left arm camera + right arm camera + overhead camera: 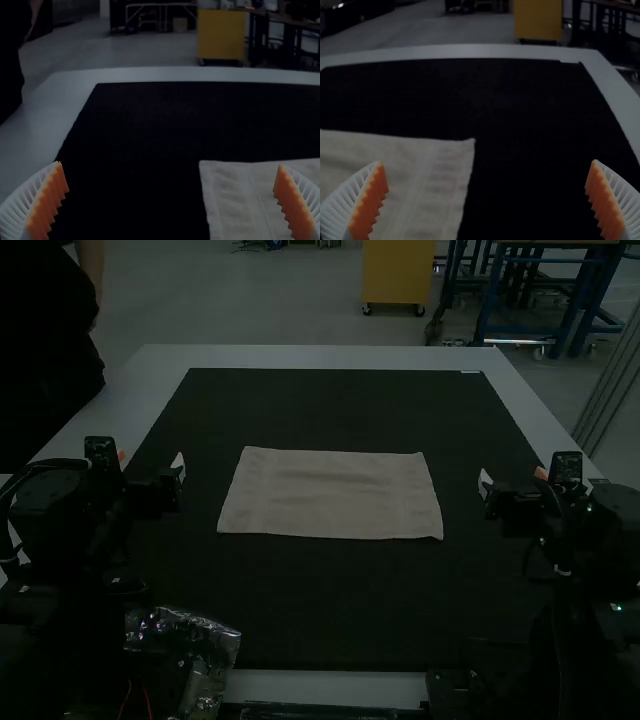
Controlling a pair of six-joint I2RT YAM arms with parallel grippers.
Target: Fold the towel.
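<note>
A beige towel (332,494) lies flat as a wide rectangle, its edges fairly straight; whether it is in one layer or more I cannot tell. To its left my left gripper (150,462) is open, apart from the cloth. My right gripper (513,478) stands open off the towel's right side. In the left wrist view, the left gripper (170,165) has widely parted fingers, with the towel's left part (235,200) beyond. The right wrist view has the right gripper (487,162) parted just as wide, and the towel's right part (430,185).
A black mat (330,410) covers most of the light table (300,357). Crinkled clear plastic packaging (205,640) lies near the left arm's base. A person (45,350) stands by the table's left side, touching nothing of the towel.
</note>
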